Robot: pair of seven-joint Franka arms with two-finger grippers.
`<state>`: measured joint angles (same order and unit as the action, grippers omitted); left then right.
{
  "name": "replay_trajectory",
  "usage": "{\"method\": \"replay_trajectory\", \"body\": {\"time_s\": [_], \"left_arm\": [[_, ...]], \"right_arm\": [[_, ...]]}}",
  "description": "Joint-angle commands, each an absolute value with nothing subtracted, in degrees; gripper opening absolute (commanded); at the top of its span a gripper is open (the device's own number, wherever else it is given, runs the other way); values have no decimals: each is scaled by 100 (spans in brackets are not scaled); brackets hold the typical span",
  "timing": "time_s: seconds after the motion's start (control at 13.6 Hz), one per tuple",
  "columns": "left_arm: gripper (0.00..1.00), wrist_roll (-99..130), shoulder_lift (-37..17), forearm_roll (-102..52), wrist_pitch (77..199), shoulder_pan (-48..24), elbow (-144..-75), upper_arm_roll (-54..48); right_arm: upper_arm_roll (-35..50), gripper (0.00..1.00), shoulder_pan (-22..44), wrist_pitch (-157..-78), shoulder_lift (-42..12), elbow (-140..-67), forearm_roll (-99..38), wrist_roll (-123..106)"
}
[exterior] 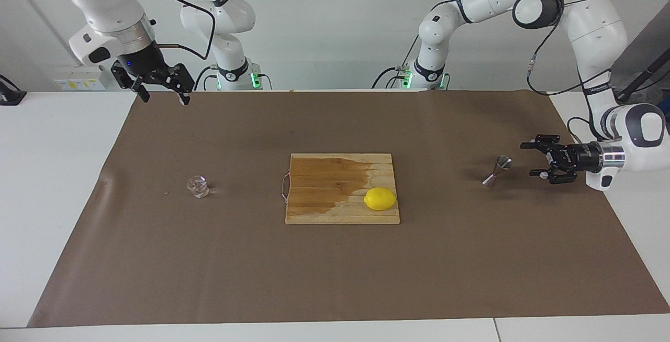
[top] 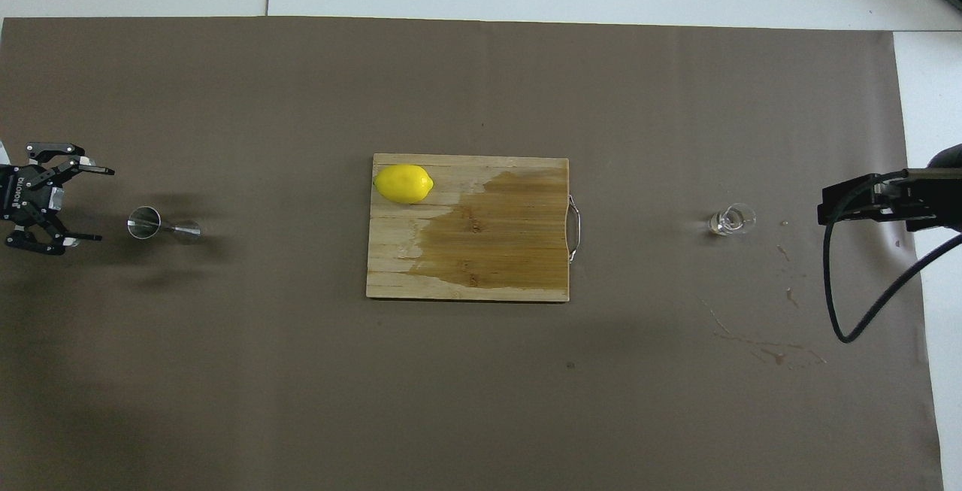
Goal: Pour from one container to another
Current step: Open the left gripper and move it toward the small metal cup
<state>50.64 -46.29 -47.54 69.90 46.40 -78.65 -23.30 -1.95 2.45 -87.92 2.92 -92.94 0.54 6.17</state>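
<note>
From overhead, my right gripper (top: 864,201) is mostly cut off at the frame edge, so I can't read its fingers there. The glass cup (exterior: 198,186) is too small and clear for me to tell whether it holds any liquid.

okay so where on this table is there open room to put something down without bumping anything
Bare brown mat runs between the cutting board and the glass cup, and between board and steel jigger. The board's lemon corner is taken. It is tight by the jigger, where the left end effector sits open beside it. The right end effector hangs open, raised.
</note>
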Motion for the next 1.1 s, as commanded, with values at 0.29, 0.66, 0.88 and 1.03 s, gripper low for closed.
{"method": "replay_trajectory", "body": {"time_s": [0.29,0.66,0.88,1.03], "left_arm": [[100,4729,-4614,-5027,6961,4711,-8508,-2110],[100,4746,-4605,-5062,7031,4702,-8727,-2013],[100,4729,-4579,-5080,7224,4685,-8868,-1978],[100,4685,-4553,-5089,7435,4667,-9025,-1978]], "right_arm": [[-307,100,-52,-8763,343,-9237,105,-7],[-334,100,-220,-8631,307,-9175,132,-27],[-316,100,-202,-8701,299,-9167,535,-61],[-308,100,-202,-8710,290,-9167,536,-62]]}}
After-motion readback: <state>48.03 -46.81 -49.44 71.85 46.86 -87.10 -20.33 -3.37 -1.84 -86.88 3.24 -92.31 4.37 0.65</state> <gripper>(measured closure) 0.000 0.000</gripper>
